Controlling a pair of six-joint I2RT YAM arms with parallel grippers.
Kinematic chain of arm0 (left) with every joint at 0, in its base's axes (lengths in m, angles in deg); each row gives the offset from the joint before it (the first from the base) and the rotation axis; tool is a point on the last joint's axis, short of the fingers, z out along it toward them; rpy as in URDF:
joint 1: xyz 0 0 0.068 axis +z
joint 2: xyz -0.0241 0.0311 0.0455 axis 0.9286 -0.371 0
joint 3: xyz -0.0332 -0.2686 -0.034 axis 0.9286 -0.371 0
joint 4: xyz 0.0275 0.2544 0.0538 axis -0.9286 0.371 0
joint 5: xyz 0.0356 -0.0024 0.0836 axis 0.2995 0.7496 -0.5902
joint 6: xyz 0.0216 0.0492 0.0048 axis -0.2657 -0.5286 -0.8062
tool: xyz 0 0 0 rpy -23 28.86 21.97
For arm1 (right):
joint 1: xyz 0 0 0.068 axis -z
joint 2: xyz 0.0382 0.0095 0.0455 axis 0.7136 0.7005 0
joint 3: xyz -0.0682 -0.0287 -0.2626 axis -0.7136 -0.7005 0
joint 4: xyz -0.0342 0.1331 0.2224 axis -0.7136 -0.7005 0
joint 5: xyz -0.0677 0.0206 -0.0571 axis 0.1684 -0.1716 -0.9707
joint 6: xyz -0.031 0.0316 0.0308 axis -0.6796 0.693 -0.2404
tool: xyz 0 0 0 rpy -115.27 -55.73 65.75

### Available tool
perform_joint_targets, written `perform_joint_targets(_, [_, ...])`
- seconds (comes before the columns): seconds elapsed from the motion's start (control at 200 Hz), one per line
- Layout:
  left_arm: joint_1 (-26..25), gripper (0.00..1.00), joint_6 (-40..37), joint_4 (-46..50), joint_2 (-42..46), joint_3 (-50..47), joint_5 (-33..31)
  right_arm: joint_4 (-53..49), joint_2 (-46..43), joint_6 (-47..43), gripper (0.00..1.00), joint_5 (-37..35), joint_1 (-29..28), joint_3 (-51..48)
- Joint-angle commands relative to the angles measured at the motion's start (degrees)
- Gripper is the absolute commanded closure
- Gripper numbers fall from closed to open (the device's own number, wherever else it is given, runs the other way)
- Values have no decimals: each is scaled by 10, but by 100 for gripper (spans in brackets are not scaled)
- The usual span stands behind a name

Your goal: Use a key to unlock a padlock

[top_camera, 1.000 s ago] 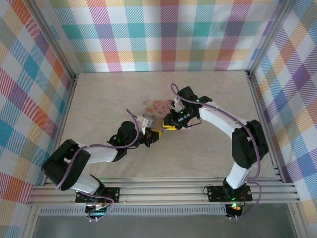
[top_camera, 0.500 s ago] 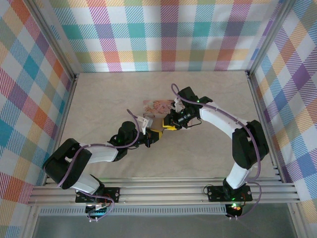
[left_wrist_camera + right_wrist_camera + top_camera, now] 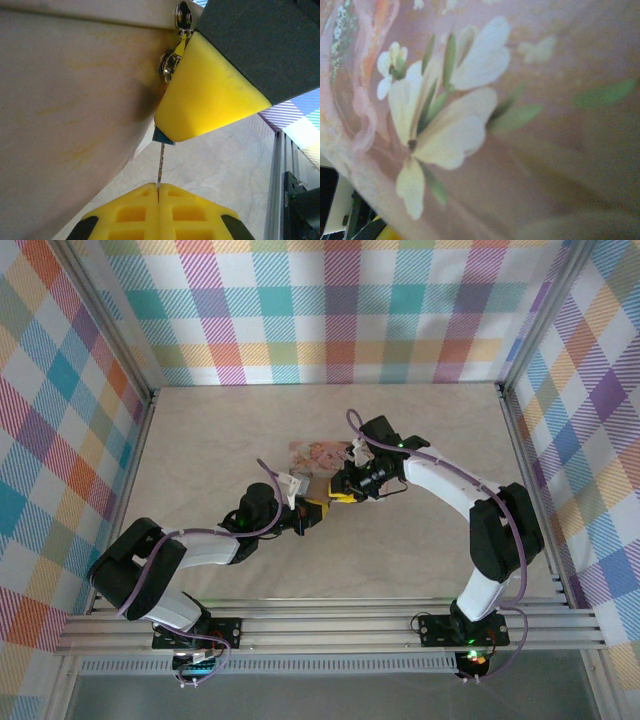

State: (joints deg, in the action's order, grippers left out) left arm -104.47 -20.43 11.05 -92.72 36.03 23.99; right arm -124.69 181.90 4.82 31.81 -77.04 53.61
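Observation:
My left gripper (image 3: 158, 186) is shut on the thin metal key (image 3: 160, 162), whose blade runs straight up into the bottom of the small blue padlock (image 3: 162, 136). Most of the padlock is hidden under a yellow finger (image 3: 210, 95) of my right gripper, which closes on it beside the pink picture-printed box (image 3: 75, 100). A metal hasp (image 3: 170, 62) shows at the box's edge above the padlock. From above, the left gripper (image 3: 308, 515) and right gripper (image 3: 345, 492) meet just in front of the box (image 3: 315, 453). The box's flower print (image 3: 520, 125) sits very close in the right wrist view.
The beige table (image 3: 220, 430) is walled by plaid panels on three sides. An aluminium rail (image 3: 330, 625) carrying the arm bases runs along the near edge. A frame post (image 3: 280, 175) stands at the right of the left wrist view.

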Motion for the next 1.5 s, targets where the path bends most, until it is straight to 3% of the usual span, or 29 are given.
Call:
perform_joint_targets(0.0, [-7,100,6,-37,-6,19,3,18,-20,4,100,42,0,-5])
perform_joint_targets(0.68, [-8,100,-20,-40,-19,37,-17,1,-17,-14,100,47,0,-25])
perform_joint_targets(1.195, [-7,100,56,-146,-111,42,21,64,-12,-14,100,45,-1,-92])
perform_joint_targets(1.5, [-15,100,77,-171,-145,-13,-6,153,-12,49,82,8,-1,-165])
